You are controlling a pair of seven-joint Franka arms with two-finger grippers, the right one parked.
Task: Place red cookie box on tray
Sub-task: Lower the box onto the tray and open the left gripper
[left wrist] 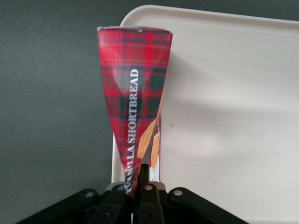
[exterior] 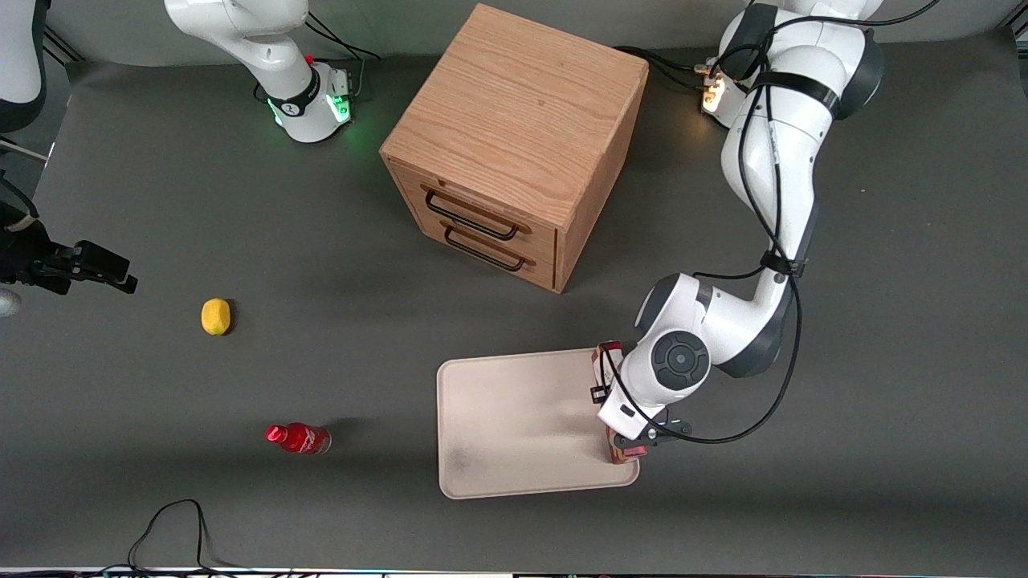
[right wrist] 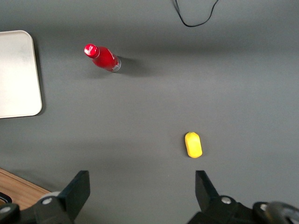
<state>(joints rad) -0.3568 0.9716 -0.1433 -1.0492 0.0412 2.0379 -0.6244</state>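
On the table (exterior: 241, 209), we see the tray (exterior: 514, 425) with the red cookie box (left wrist: 135, 98) standing on edge at its rim toward the working arm's end. Our end effector (left wrist: 142, 186) grips the box's thin edge. We judge releasing remains.

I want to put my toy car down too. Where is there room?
Most of the tray is bare. The gripper holds the box at its edge toward the working arm: crowded there. Bare table lies between the lemon, bottle and drawers.
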